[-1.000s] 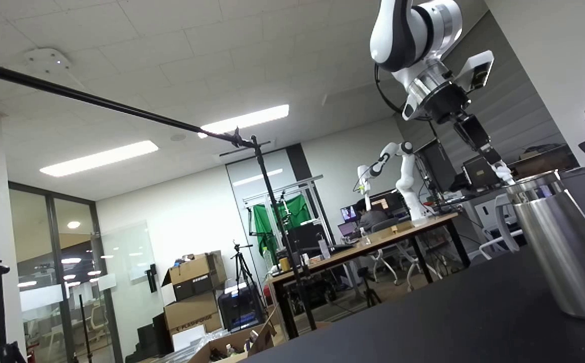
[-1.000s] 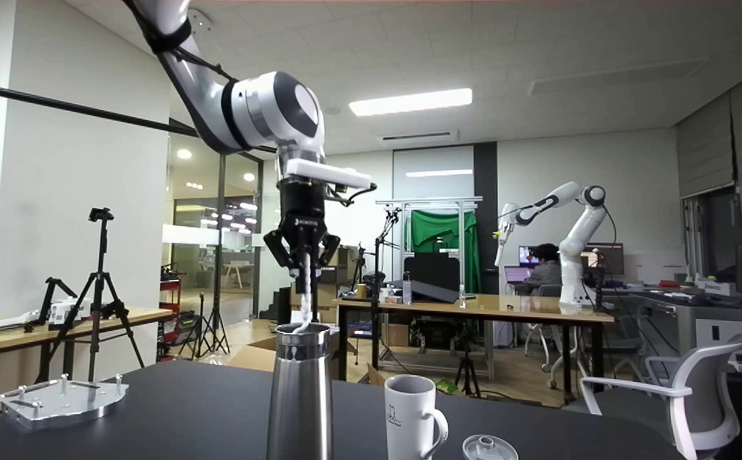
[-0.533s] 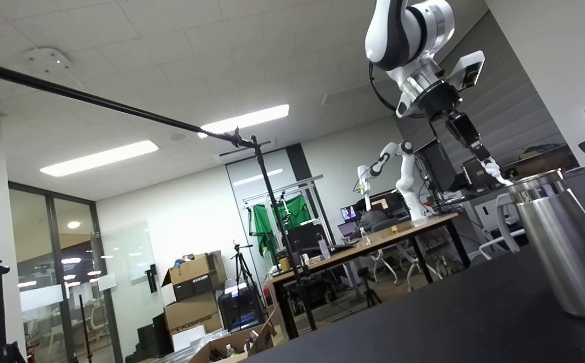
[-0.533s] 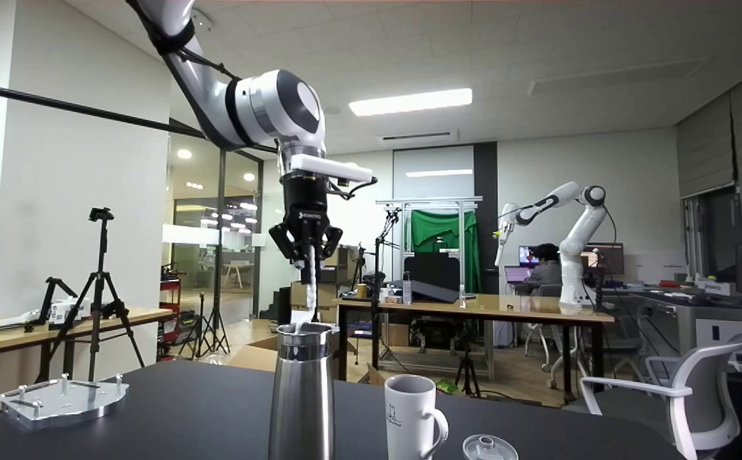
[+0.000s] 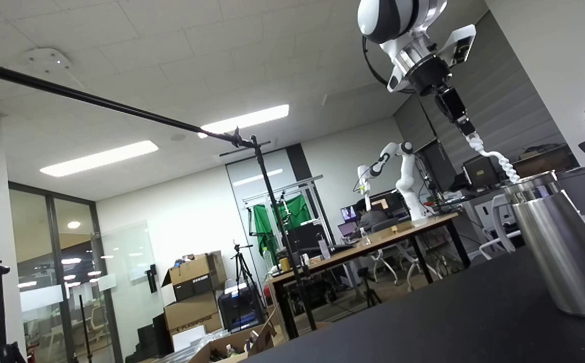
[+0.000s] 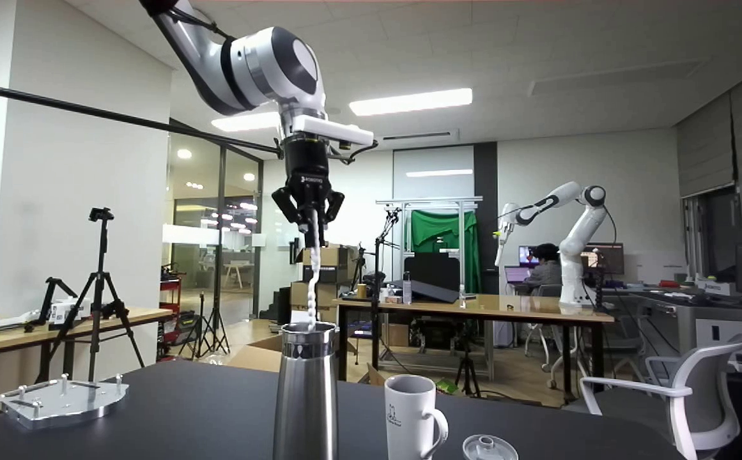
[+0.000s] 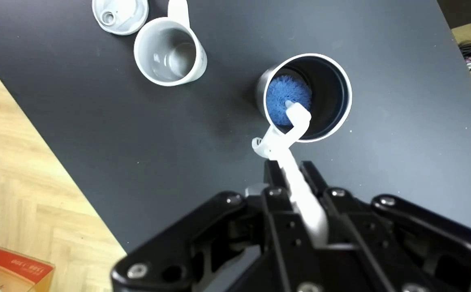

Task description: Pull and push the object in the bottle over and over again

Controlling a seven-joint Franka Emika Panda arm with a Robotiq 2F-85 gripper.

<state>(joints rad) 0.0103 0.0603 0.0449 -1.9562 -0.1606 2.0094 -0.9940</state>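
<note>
The bottle, a silvery brushed-metal cylinder, stands upright on the black table in both exterior views [image 5: 564,252] [image 6: 307,402]. The wrist view shows its open mouth and dark inside from above [image 7: 261,91]. The object in it is a brush with a twisted white handle [image 6: 312,287] [image 5: 496,155] [image 7: 300,121] and a blue bristly head [image 7: 286,95] inside the bottle, near the left wall. My gripper [image 6: 315,241] [image 5: 466,127] [image 7: 290,166] is shut on the upper handle, well above the rim. The handle's bent lower part runs down into the mouth. The exterior views hide the brush head.
A white mug [image 6: 409,418] [image 7: 170,52] stands beside the bottle, with a clear lid [image 6: 489,448] [image 7: 121,15] next to it. A metal plate with posts [image 6: 61,402] lies at the table's left. The black table's edge [image 7: 56,154] shows in the wrist view.
My gripper has risen, mostly in the last half second, pulling more of the white handle out above the rim. The bottle has shifted slightly.
</note>
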